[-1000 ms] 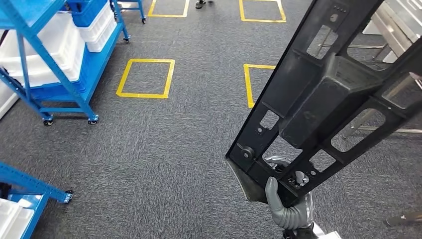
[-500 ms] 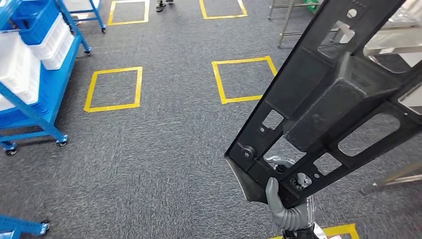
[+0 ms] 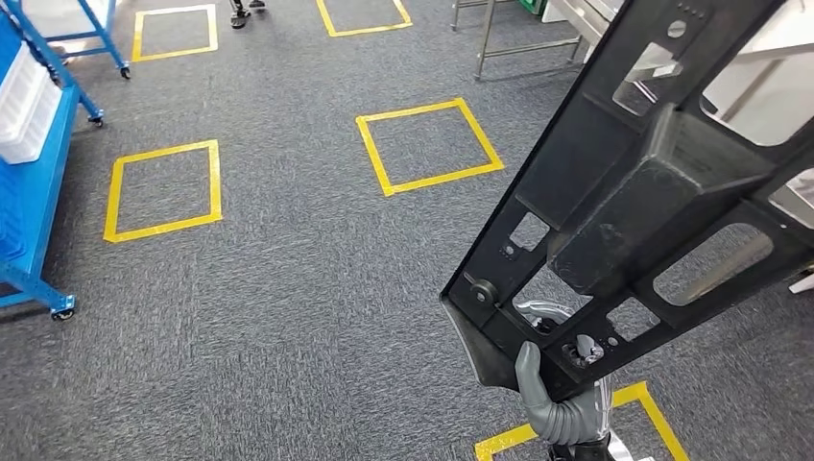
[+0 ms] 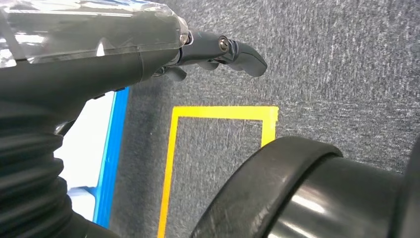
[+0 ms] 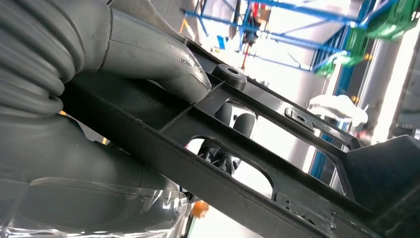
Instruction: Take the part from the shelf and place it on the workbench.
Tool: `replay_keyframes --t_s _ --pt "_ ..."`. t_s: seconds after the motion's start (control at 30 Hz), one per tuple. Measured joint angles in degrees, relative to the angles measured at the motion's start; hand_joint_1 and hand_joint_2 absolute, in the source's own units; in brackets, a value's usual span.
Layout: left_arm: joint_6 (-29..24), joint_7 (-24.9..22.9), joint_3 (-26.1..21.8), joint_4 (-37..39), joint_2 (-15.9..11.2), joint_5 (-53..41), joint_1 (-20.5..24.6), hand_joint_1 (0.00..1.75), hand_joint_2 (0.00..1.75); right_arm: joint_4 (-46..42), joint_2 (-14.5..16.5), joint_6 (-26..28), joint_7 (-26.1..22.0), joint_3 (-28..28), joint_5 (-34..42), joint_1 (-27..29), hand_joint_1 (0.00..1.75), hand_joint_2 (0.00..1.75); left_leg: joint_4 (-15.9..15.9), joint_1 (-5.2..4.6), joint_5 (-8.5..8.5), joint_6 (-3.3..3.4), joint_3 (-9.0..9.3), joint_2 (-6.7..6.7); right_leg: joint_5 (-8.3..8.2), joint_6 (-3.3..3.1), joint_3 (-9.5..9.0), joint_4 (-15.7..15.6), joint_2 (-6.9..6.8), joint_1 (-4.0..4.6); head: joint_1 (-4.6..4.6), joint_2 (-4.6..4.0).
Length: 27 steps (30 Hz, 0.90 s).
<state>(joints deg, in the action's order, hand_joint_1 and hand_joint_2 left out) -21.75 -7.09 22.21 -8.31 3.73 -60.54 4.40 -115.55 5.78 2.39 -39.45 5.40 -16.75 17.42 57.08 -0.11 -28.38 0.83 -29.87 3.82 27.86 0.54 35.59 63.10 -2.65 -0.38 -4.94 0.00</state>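
Note:
A long black moulded part with several cut-out openings rises slantwise from the lower middle to the top right of the head view. My right hand grips its lower end, thumb up against the frame. In the right wrist view the grey thumb presses on the part's black rib, with dark fingers wrapped behind it. My left hand hangs over the grey carpet, fingers loosely extended and holding nothing. A steel workbench with metal legs stands at the top right, partly hidden by the part.
A blue wheeled shelf cart with a white bin stands at the left edge. Yellow tape squares mark the grey carpet, one of them near the cart. A person's feet show at the top.
The camera has swung to the right: the blue shelves and yellow squares slid left, and the workbench legs came into view. The part stays in my right hand's grip.

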Motion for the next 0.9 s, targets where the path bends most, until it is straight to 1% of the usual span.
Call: replay_keyframes --t_s 0.03,0.07,0.1,0.13,0.17,0.2,0.23,0.27,0.3,0.33,0.37,0.4,0.43,0.47,0.5,0.53,0.57,0.6,0.63,0.67,0.7,0.73,0.77,0.8,0.83,0.87,0.9 --pt "0.03 -0.03 0.0 0.0 -0.01 0.0 -0.01 0.0 1.75 -0.2 0.04 0.11 0.17 -0.04 -0.02 -0.05 1.75 1.75 0.03 -0.14 -0.15 -0.25 0.14 0.47 -0.68 -0.3 -1.45 -2.8 -1.02 0.26 -0.01 0.0" --pt "-0.04 0.05 0.0 0.0 -0.02 0.0 0.0 0.0 1.75 -0.4 0.06 0.15 0.38 -0.12 0.01 -0.11 1.75 1.75 0.06 -0.27 -0.29 -0.51 0.25 0.95 -0.79 -0.59 -2.11 -4.23 -1.62 0.54 -0.01 0.0" --pt "-0.22 0.24 -0.01 0.0 -0.03 0.0 0.07 0.0 1.75 -0.53 0.06 0.07 0.58 -0.25 0.09 -0.18 1.75 1.75 0.04 -0.35 -0.39 -0.75 0.33 1.49 -0.68 -0.87 -2.08 -4.52 -1.31 0.79 -0.01 0.0" --pt "-0.5 0.54 -0.03 -0.02 -0.04 0.0 0.24 0.0 1.75 -0.62 0.07 -0.15 0.74 -0.41 0.2 -0.19 1.75 1.75 -0.02 -0.34 -0.48 -1.0 0.46 2.04 -0.81 -1.19 -2.01 -4.61 -0.67 0.72 -0.02 0.0" --pt "-0.84 0.9 -0.12 -0.05 -0.04 0.0 0.48 0.0 1.75 -0.64 0.08 -0.52 0.84 -0.58 0.34 -0.22 1.75 1.75 0.2 -0.24 -0.78 -1.31 0.51 1.88 -0.96 -1.51 -2.03 -4.81 -0.08 0.64 -0.02 0.0" --pt "-1.18 1.25 -0.27 -0.08 -0.05 0.0 0.72 0.0 1.75 -0.62 0.1 -0.99 0.9 -0.7 0.46 -0.37 1.75 1.75 1.13 -0.14 -1.57 -1.59 0.22 1.06 -1.13 -1.86 -2.07 -5.02 0.49 0.49 -0.02 0.0" --pt "-1.51 1.57 -0.47 -0.11 -0.05 0.0 0.92 0.0 1.75 -0.57 0.13 -1.44 0.93 -0.75 0.53 -0.63 1.75 1.75 3.16 -0.03 -2.94 -1.84 -0.59 -0.15 -1.31 -2.19 -2.15 -5.22 1.07 0.3 -0.02 0.0" --pt "-1.76 1.8 -0.68 -0.12 -0.06 0.0 1.03 0.0 1.75 -0.49 0.15 -1.85 0.95 -0.77 0.57 -0.95 1.75 1.75 6.33 0.13 -4.73 -2.0 -1.97 -1.62 -1.41 -2.42 -2.17 -5.3 1.62 0.23 -0.02 0.0" --pt "-1.91 1.94 -0.85 -0.11 -0.07 0.0 1.03 0.0 1.75 -0.37 0.16 -2.15 0.94 -0.77 0.58 -1.27 1.75 1.75 10.29 0.19 -6.67 -2.09 -3.79 -2.55 -1.45 -2.57 -2.14 -5.29 2.26 0.21 -0.02 0.0" --pt "-2.0 2.03 -0.95 -0.11 -0.07 0.0 1.03 0.0 1.75 -0.23 0.17 -2.34 0.93 -0.77 0.58 -1.46 1.75 1.75 13.98 0.25 -8.06 -2.17 -5.54 -2.98 -1.48 -2.64 -2.13 -5.26 2.96 0.21 -0.02 0.0" --pt "-2.02 2.05 -1.01 -0.11 -0.08 0.0 0.95 0.0 1.75 -0.09 0.17 -2.45 0.91 -0.77 0.58 -1.55 1.75 1.75 16.3 0.28 -8.47 -2.21 -6.71 -3.17 -1.49 -2.65 -2.14 -5.21 3.71 0.21 -0.02 0.0" --pt "-2.03 2.06 -1.05 -0.11 -0.08 0.0 0.87 0.0 1.75 0.05 0.17 -2.5 0.9 -0.77 0.58 -1.6 1.75 1.75 16.57 0.32 -7.73 -2.22 -6.99 -3.26 -1.49 -2.64 -2.15 -5.12 4.5 0.2 -0.02 0.0" --pt "-2.03 2.06 -1.11 -0.11 -0.08 0.0 0.83 0.0 1.75 0.21 0.17 -2.51 0.89 -0.77 0.58 -1.67 1.75 1.75 14.61 0.4 -5.96 -2.19 -6.25 -3.4 -1.46 -2.58 -2.17 -4.98 5.28 0.18 -0.02 0.0" --pt "-2.03 2.06 -1.19 -0.11 -0.08 0.0 0.82 0.0 1.75 0.36 0.17 -2.53 0.89 -0.77 0.58 -1.78 1.75 1.75 11.01 0.52 -3.62 -2.13 -4.74 -3.87 -1.41 -2.46 -2.16 -4.79 6.01 0.16 -0.02 0.0" --pt "-2.02 2.06 -1.27 -0.11 -0.08 0.0 0.87 0.0 1.75 0.5 0.17 -2.54 0.88 -0.77 0.58 -1.94 1.75 1.75 7.12 0.6 -1.86 -2.04 -3.07 -4.91 -1.32 -2.26 -2.1 -4.55 6.66 0.21 -0.02 0.0" --pt "-1.98 2.01 -1.32 -0.11 -0.08 0.0 0.92 0.0 1.75 0.65 0.17 -2.54 0.86 -0.77 0.59 -2.11 1.75 1.75 3.99 0.68 -0.75 -1.9 -1.73 -5.86 -1.29 -1.95 -1.93 -4.32 7.28 0.23 -0.02 0.0" --pt "-1.83 1.85 -1.35 -0.11 -0.08 0.0 0.91 0.0 1.75 0.75 0.17 -2.5 0.81 -0.77 0.6 -2.25 1.75 1.75 2.01 0.71 -0.31 -1.7 -0.95 -6.62 -1.32 -1.6 -1.74 -4.17 7.8 0.2 -0.02 0.0" --pt "-1.51 1.49 -1.35 -0.11 -0.08 0.0 0.84 0.0 1.75 0.85 0.17 -2.41 0.74 -0.77 0.6 -2.33 1.75 1.75 1.24 0.63 -0.45 -1.46 -0.64 -6.92 -1.42 -1.22 -1.53 -4.11 8.27 0.16 -0.02 0.0" --pt "-1.1 1.0 -1.33 -0.11 -0.08 0.0 0.78 0.0 1.75 0.91 0.17 -2.26 0.66 -0.77 0.6 -2.32 1.75 1.75 1.0 0.56 -0.35 -1.15 -0.57 -6.54 -1.57 -0.83 -1.36 -4.15 8.75 0.04 -0.02 0.0" --pt "-0.6 0.38 -1.29 -0.11 -0.06 0.0 0.66 0.0 1.75 0.93 0.17 -2.06 0.58 -0.77 0.58 -2.21 1.75 1.75 0.77 0.56 -0.14 -0.75 -0.5 -5.97 -1.55 -0.5 -1.24 -4.09 8.89 -0.09 -0.02 0.0" --pt "-0.15 -0.2 -1.26 -0.1 -0.05 0.0 0.51 0.0 1.75 0.96 0.17 -1.8 0.49 -0.77 0.57 -2.06 1.75 1.75 0.51 0.57 0.09 -0.36 -0.39 -5.44 -1.13 -0.22 -0.93 -3.55 8.21 -0.08 -0.02 0.0" --pt "0.13 -0.61 -1.22 -0.1 -0.05 0.0 0.35 0.0 1.75 0.97 0.16 -1.58 0.41 -0.77 0.57 -1.95 1.75 1.75 0.24 0.61 0.31 0.03 -0.38 -4.84 -0.09 0.02 -0.2 -2.06 7.03 -0.06 -0.01 0.0" --pt "0.3 -0.85 -1.2 -0.09 -0.04 0.0 0.14 0.0 1.75 1.0 0.16 -1.41 0.33 -0.77 0.59 -1.88 1.75 1.75 0.04 0.63 0.46 0.33 -0.39 -4.23 1.48 0.21 1.02 0.54 5.57 -0.06 -0.01 0.0" --pt "0.33 -0.86 -1.2 -0.09 -0.06 0.0 -0.04 0.0 1.75 1.08 0.15 -1.3 0.26 -0.77 0.63 -1.86 1.75 1.75 -0.02 0.53 0.48 0.5 -0.44 -3.69 3.33 0.39 2.71 4.05 4.19 -0.04 -0.01 0.0" --pt "0.3 -0.73 -1.2 -0.09 -0.07 0.0 -0.18 0.0 1.75 1.21 0.15 -1.27 0.22 -0.77 0.71 -1.88 1.75 1.75 -0.02 0.45 0.45 0.59 -0.5 -3.03 4.87 0.55 4.44 7.65 3.56 -0.14 -0.01 0.0" --pt "0.24 -0.5 -1.2 -0.09 -0.07 0.0 -0.26 0.0 1.75 1.39 0.15 -1.24 0.2 -0.77 0.81 -1.88 1.75 1.75 -0.01 0.38 0.4 0.61 -0.51 -2.37 5.58 0.67 5.64 10.18 3.27 -0.24 -0.01 0.0" --pt "0.14 -0.2 -1.2 -0.09 -0.08 0.0 -0.25 0.0 1.75 1.6 0.15 -1.23 0.19 -0.77 0.95 -1.91 1.75 1.75 0.0 0.34 0.33 0.59 -0.49 -1.69 5.24 0.73 5.9 10.81 3.05 -0.32 0.0 0.0"
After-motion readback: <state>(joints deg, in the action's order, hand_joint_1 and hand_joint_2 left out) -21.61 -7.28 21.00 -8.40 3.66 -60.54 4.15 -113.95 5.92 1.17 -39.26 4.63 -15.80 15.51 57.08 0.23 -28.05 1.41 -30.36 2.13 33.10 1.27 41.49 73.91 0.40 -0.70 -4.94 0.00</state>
